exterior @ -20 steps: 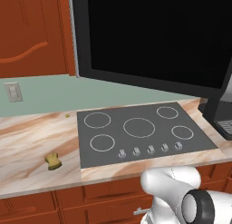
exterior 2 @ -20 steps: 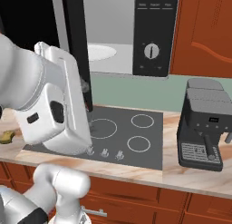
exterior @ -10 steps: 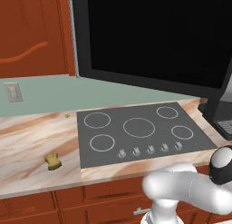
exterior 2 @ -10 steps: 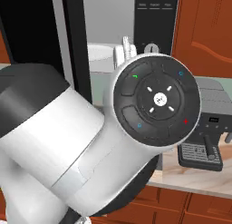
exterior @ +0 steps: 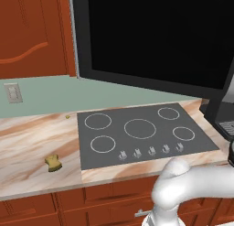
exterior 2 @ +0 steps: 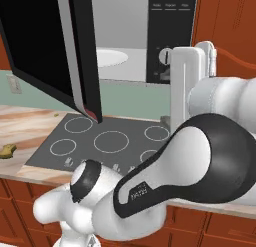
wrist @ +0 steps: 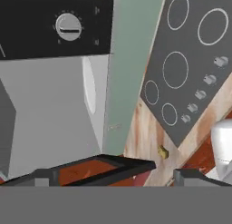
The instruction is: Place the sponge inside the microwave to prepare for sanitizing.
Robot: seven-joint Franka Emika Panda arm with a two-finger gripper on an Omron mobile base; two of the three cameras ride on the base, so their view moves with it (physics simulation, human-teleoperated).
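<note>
sponge waiting at the counter's front edge, microwave door already swung wide

the sponge (exterior: 54, 163) is seen lying flat on the marble counter (exterior: 32, 142), close to the front edge and just left of the cooktop (exterior: 141, 133), apart from it and untouched. in the right base view it is caught at the far left, again near the counter's front edge (exterior 2: 7, 150); in the hand view it appears as a small yellow lump on the wood-toned surface (wrist: 162, 151).

the microwave (exterior 2: 145, 36) is mounted above the cooktop, and its door (exterior 2: 60, 51) is held fully open – the grey interior and the white round plate (exterior 2: 110, 58) are exposed, so the cavity is judged ready to receive the sponge. the knob panel is seen at the right of the opening.

the gripper's fingertips are seen only as dark stubs at the bottom of the hand view, partly cut off, so how far apart they stand cannot be told. nothing is seen between them. the hand is turned toward the microwave and cooktop rather than down over the sponge, so the pick-up is judged not yet begun.

the open door hangs out over the cooktop's left part – it is judged the main obstacle, since a lifted sponge must be carried around its edge. a wall outlet (exterior: 13, 93) is set in the green backsplash, and a tiny yellowish speck (exterior: 67, 116) lies by the cooktop's rear left corner. a black coffee machine (exterior: 221, 110) stands at the counter's right end.
</note>
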